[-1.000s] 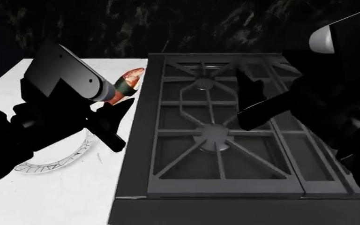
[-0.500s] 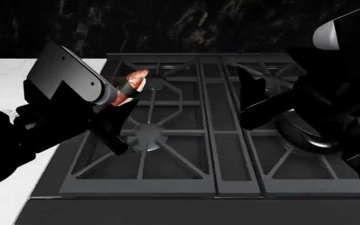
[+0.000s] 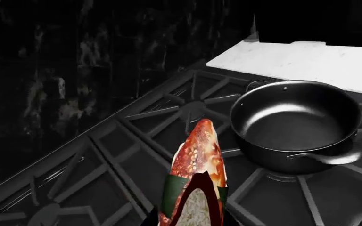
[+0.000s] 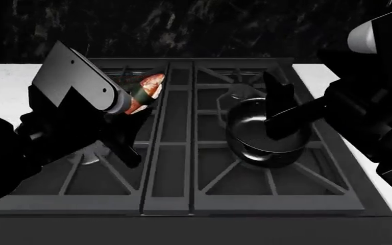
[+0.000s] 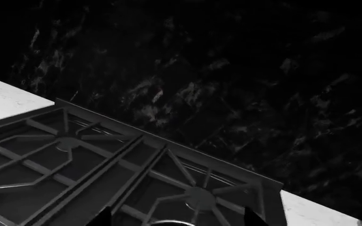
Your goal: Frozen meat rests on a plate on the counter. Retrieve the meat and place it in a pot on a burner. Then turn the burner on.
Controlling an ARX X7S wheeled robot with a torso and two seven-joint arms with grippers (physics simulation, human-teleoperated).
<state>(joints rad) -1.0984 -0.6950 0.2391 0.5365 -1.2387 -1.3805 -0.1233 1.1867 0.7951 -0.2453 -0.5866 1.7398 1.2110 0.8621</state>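
**Meat held above the stove, pot waiting to the right**

The left gripper [image 4: 138, 109] sits at the left-centre of the head view, clamped on the meat [image 4: 146, 92], whose red-orange tip pokes up and to the right over the left half of the dark stove top [image 4: 175, 168]. From the left wrist camera the meat [image 3: 197, 174] fills the lower middle of the frame, its dark band wrapped round it, with the fingers themselves mostly out of sight below.

The pot [image 4: 264, 135] stands right of centre in the head view, on a cast-iron grate [image 4: 250, 178] over a burner; it looks empty and shiny inside. In the left wrist view the pot [image 3: 297, 125] sits at the right, one handle catching light.

The right gripper [image 4: 277, 115] hangs dark over the pot; its jaws are apart.

White counter [image 4: 2, 84] shows at the far left of the head view.
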